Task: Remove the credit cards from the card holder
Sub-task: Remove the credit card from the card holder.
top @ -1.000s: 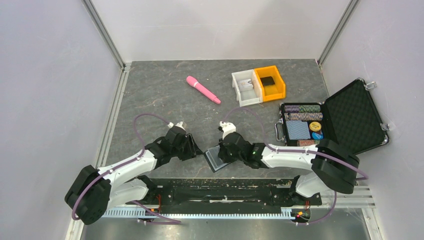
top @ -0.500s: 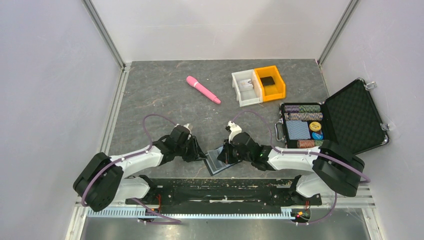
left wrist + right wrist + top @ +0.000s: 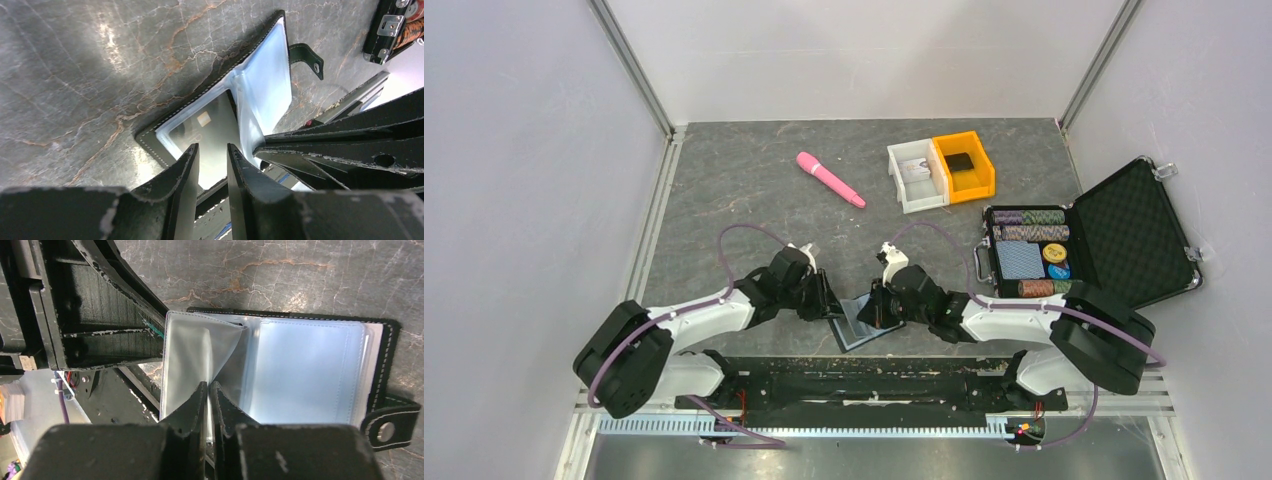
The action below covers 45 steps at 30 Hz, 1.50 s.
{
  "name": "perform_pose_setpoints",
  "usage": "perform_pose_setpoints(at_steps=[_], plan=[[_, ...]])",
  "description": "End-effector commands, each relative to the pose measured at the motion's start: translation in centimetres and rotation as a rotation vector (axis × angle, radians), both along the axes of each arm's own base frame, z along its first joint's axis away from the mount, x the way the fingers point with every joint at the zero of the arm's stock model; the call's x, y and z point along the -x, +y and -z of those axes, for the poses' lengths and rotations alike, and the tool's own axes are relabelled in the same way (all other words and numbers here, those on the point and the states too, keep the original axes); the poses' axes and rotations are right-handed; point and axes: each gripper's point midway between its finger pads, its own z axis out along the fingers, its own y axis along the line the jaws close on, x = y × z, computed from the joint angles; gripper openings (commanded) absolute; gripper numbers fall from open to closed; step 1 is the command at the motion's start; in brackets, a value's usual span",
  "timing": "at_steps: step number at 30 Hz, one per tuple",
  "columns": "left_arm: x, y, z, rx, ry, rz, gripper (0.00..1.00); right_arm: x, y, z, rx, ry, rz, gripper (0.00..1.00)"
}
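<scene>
The card holder (image 3: 854, 325) lies open near the table's front edge, black with white stitching and glossy bluish clear sleeves. In the left wrist view a dark card with a chip (image 3: 207, 125) sits in its near sleeve, and the snap tab (image 3: 306, 55) sticks out at the far side. My left gripper (image 3: 212, 150) hangs over that card's near edge with its jaws a narrow gap apart and nothing between them; it is at the holder's left edge in the top view (image 3: 829, 305). My right gripper (image 3: 209, 386) is shut on a lifted clear sleeve page (image 3: 195, 347), at the holder's right side (image 3: 874, 308).
A pink pen-like stick (image 3: 830, 179) lies at the back middle. A white bin (image 3: 914, 176) and an orange bin (image 3: 965, 166) stand beside it. An open black briefcase (image 3: 1124, 230) with poker chips is at the right. The arms' base rail (image 3: 854, 385) runs just in front of the holder.
My left gripper has moved right, up to the holder's left edge. The right gripper and the holder have shifted only slightly and stayed together.
</scene>
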Motion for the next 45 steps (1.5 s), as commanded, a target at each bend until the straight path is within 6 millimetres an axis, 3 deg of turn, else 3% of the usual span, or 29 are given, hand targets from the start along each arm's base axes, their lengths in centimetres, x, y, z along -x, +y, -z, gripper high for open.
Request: perform_pose_setpoints(at_steps=[1, 9, 15, 21, 35, 45], plan=[[-0.7, -2.3, -2.1, 0.091, -0.051, 0.052, 0.34, -0.6, 0.8, -2.1, -0.065, -0.041, -0.005, 0.13], [-1.4, -4.9, -3.7, 0.158, -0.057, 0.096, 0.37, -2.7, -2.7, -3.0, 0.094, -0.145, 0.092, 0.39], [-1.9, -6.0, -2.9, 0.141, -0.043, 0.114, 0.38, -3.5, -4.5, -6.0, 0.118, -0.261, 0.109, 0.4], [-2.1, -6.2, -2.6, 0.134, -0.042, 0.114, 0.38, -2.6, -5.0, -6.1, 0.112, -0.258, 0.076, 0.36], [-1.5, -2.9, -1.0, 0.031, -0.042, 0.001, 0.43, -2.4, -3.1, -2.2, 0.12, -0.174, -0.005, 0.23], [-1.2, -3.5, -0.8, 0.071, -0.048, 0.033, 0.46, -1.5, -5.7, 3.2, 0.19, -0.069, 0.043, 0.2]])
